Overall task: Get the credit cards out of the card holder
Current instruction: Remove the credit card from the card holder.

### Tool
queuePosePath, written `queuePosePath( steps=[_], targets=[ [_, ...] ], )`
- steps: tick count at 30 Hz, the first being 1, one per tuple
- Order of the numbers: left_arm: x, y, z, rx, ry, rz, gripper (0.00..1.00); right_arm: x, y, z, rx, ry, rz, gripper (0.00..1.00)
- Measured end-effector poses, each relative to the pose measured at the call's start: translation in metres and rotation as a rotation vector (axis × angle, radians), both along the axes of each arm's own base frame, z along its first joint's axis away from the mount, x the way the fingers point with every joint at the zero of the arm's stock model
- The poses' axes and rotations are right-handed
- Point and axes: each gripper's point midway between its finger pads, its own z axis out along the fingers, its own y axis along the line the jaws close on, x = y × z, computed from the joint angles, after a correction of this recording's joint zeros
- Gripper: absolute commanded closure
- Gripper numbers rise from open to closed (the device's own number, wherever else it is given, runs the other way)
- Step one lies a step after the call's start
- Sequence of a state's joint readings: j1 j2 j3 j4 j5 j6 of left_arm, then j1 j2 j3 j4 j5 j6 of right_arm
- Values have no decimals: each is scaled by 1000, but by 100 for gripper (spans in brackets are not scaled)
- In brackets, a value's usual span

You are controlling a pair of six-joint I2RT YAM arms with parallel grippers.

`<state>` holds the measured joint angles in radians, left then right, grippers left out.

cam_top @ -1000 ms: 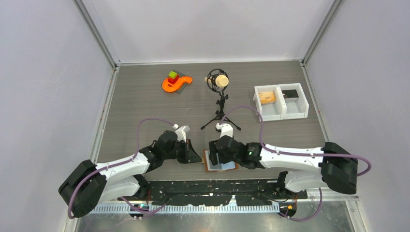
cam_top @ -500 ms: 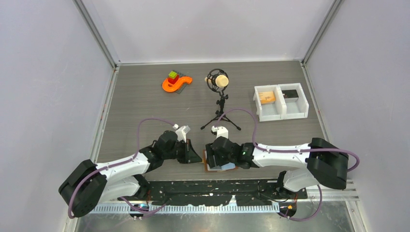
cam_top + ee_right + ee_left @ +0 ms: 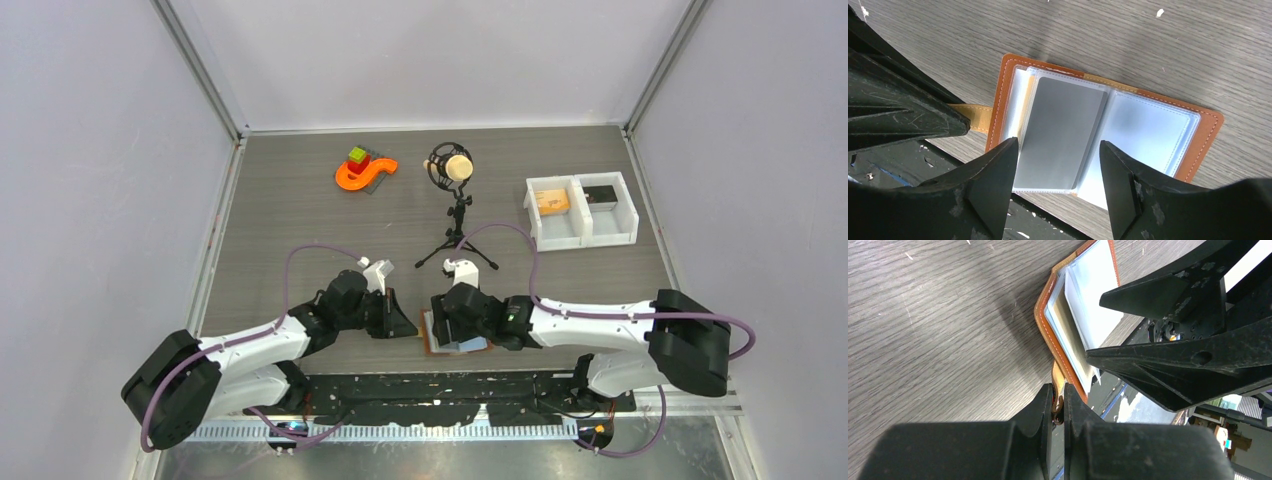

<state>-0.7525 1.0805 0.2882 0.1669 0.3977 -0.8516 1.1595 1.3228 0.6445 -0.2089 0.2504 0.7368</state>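
In the left wrist view the left gripper (image 3: 1058, 397) is seen pressed together on the little brown tab (image 3: 1057, 380) of the card holder (image 3: 1083, 295). From the top camera this pinch is hidden by the arm's own black fingers. The right gripper (image 3: 1058, 145) is shown by its own wrist camera with its fingers spread over the holder, one to either side of a grey card (image 3: 1060, 132) lodged in a clear sleeve. Whether the fingertips touch the sleeve cannot be told. The card holder is laid open on the wooden table (image 3: 1173, 45), pale inside upward. It lies directly beneath the right gripper and just beyond the left gripper's tips, with its near side at the table's near edge. Only from above are the farther things seen. A microphone on a tripod (image 3: 452, 170) stands beyond both grippers. An orange curved toy (image 3: 360, 172) lies farther off to the left and a white two-compartment bin (image 3: 582, 210) to the right. All three are well apart from the holder.
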Motion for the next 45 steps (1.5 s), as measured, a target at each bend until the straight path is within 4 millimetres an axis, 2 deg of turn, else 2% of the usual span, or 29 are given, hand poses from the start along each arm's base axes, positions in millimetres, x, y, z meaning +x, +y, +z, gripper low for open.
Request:
queuePosePath(
  steps=[9, 12, 20, 25, 28, 31, 35, 41, 45],
  targets=[
    [0, 0, 0, 0, 1, 0, 100, 0, -5, -1, -11, -3, -15, 32],
    [0, 0, 0, 1, 1, 0, 100, 0, -12, 4, -18, -12, -34, 32],
    [-2, 10, -10, 64, -2, 5, 100, 9, -53, 42, -15, -116, -133, 33],
    [-1, 18, -15, 111, -5, 25, 99, 12, -83, 41, -64, -146, -193, 35],
    [2, 19, -12, 124, -10, 31, 100, 12, -89, 41, -79, -147, -199, 36],
    [4, 16, -7, 118, -23, 25, 100, 11, -82, 45, -46, -145, -177, 33],
    [5, 13, -3, 99, -27, 19, 100, 10, -59, 48, 20, -131, -130, 31],
    [5, 8, 2, 68, -22, 15, 100, 2, -20, 29, 39, -63, -42, 26],
    [5, 5, 5, 50, -24, 9, 100, -6, -2, 14, 43, -14, -5, 26]
  ],
)
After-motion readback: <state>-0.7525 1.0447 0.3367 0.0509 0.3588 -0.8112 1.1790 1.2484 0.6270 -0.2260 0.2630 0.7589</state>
